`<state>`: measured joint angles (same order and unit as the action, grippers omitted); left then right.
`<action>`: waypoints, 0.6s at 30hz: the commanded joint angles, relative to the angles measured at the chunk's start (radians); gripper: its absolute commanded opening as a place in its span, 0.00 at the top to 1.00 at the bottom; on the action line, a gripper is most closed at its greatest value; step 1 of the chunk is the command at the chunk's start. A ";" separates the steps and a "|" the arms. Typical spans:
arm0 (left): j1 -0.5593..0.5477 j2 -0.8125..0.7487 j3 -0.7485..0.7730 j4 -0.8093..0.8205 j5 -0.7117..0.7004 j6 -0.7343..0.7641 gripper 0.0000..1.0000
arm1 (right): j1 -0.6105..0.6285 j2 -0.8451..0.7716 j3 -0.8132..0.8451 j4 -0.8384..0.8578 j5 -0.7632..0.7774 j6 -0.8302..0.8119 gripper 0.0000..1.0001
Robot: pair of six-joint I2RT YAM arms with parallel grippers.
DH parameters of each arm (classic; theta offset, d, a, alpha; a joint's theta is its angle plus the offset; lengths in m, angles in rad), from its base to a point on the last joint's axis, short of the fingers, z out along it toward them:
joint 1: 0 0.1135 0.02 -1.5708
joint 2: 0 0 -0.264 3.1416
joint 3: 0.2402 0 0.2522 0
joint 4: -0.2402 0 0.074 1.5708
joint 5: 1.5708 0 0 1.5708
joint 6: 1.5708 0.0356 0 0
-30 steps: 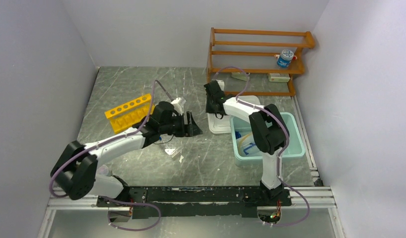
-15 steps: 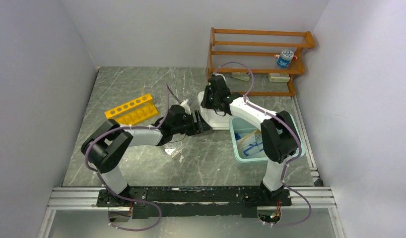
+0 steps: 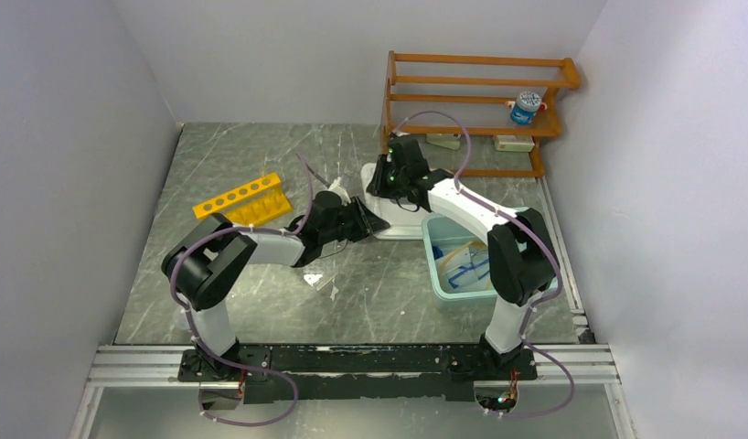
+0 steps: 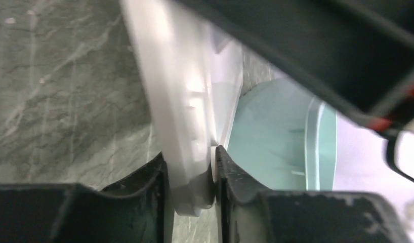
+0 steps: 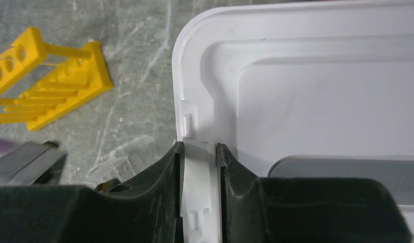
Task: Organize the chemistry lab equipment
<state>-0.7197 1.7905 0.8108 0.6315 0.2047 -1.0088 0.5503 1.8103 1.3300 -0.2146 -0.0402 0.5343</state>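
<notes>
The left fingers and right fingers each clamp the white lid by its rim beside the teal tub holding the goggles, the yellow rack well apart on the surface; moving both ends level and together should avoid twisting it.

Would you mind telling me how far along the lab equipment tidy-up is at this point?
Done: the blue-framed goggles lie in the teal tub. In hand: the left fingers and right fingers each pinch an edge of the white lid, which is beside the tub, not on it. Left: the yellow rack and clear tray sit loose on the table.
</notes>
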 commanded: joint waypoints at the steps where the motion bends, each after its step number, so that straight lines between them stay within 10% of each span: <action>1: 0.009 0.006 0.024 0.128 -0.027 -0.016 0.81 | 0.003 -0.060 -0.001 0.004 -0.030 -0.008 0.77; 3: 0.015 -0.011 0.014 0.148 -0.027 -0.017 0.94 | 0.003 -0.078 0.001 -0.001 -0.018 -0.013 0.73; 10: 0.023 -0.162 0.003 0.114 -0.075 0.040 0.95 | 0.003 -0.186 0.033 -0.045 0.085 -0.042 0.42; 18: 0.023 -0.373 -0.007 0.066 -0.153 0.075 0.95 | 0.000 -0.422 -0.007 -0.041 0.156 -0.034 0.37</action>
<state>-0.7017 1.5158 0.7994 0.6483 0.1226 -0.9779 0.5579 1.4971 1.3346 -0.2390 0.0422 0.5110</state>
